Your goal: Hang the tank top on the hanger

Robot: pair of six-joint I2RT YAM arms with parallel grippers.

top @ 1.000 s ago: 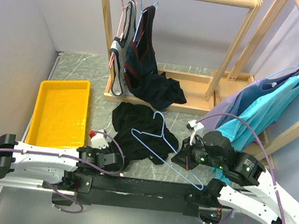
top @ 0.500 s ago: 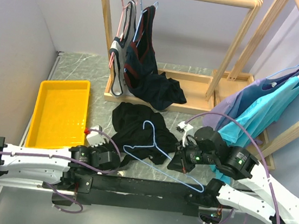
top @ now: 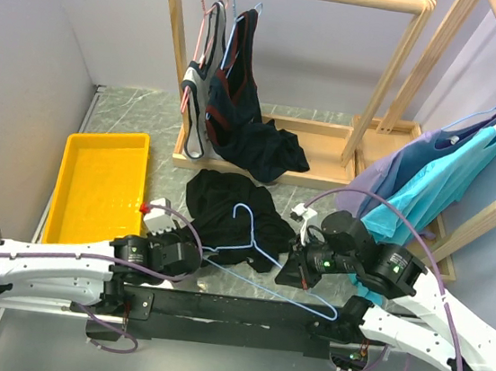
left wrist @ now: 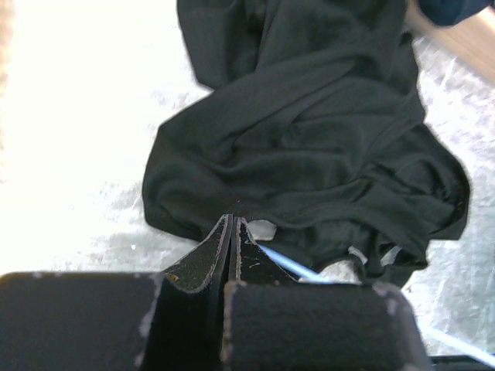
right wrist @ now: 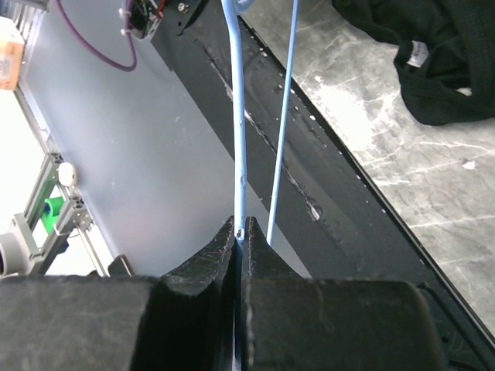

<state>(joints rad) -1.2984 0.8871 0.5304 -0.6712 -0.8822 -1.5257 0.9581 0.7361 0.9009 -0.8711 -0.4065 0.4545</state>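
Update: hanger carried over tank top

One bench. One tank top, crumpled on it. One hanger, since shifted left, its hook now over the tank top; threading likely next. Two grippers: left gripper, jaws shut above the tank top's near hem; right gripper, jaws clamped on hanger wire.

- what's changed over the last second?
- my right gripper has dragged the hanger leftward, so its hook sits further in over the tank top.
- and your left side?
- my left gripper has crept forward to the tank top's near hem, with the arm swinging inward.
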